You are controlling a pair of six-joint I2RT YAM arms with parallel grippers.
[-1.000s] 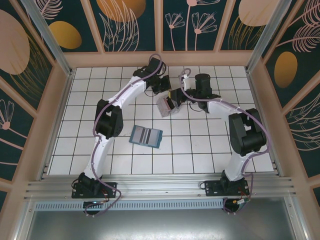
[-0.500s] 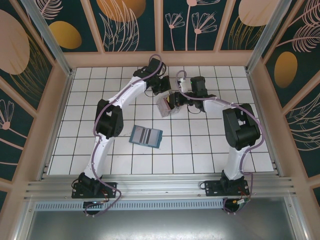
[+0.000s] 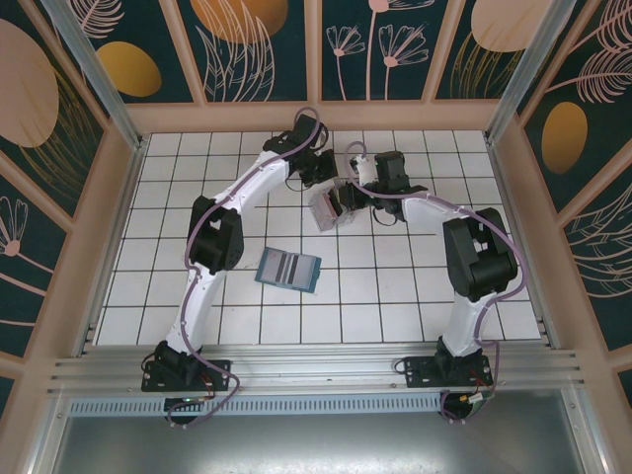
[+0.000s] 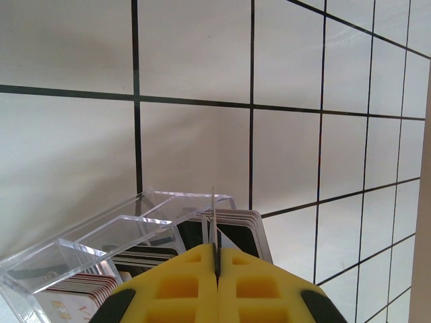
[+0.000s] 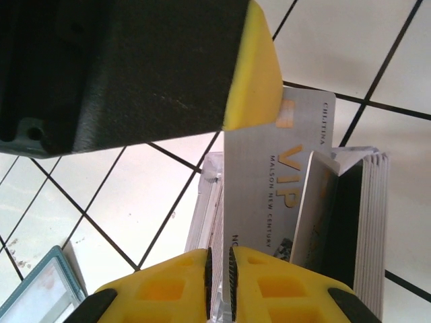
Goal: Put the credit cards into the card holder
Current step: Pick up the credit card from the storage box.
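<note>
Left gripper (image 4: 217,250): clenched tight on a thin pale sliver seen edge-on, judged to be the top corner of the grey card (image 5: 269,175).
Right gripper (image 5: 219,261): slightly open, with a narrow gap between the pads. Cannot tell whether clamped on anything, though the rim of the clear stand (image 4: 135,222) runs toward that gap.
Grey card: upright and partly out of the stand, at 9 o'clock of the packed cards (image 5: 374,215), pinched at its 11 o'clock corner.
Pale card (image 5: 313,202): leaning against the grey card at 3 o'clock, tilted off the stack.
Wallet (image 3: 287,269): open and flat on the tiled table (image 3: 395,286), at 7 o'clock of the stand, well apart from both grippers. Slots too small to read.
Stage: probably freeing one card for the carry to the wallet.
Risk, slip: loss of the grey card, caused by so small a corner hold on smooth plastic.
Risk, dragging: pale card pulled up or spilled, caused by rubbing against its neighbour.
Risk, tipping: stand toppled and cards scattered, caused by any sideways pull while a card is partly seated.
Risk, knock: grippers very near each other, so a bump is likely on a careless turn.
Risk, handover: card dropped if released before a second firm hold.
</note>
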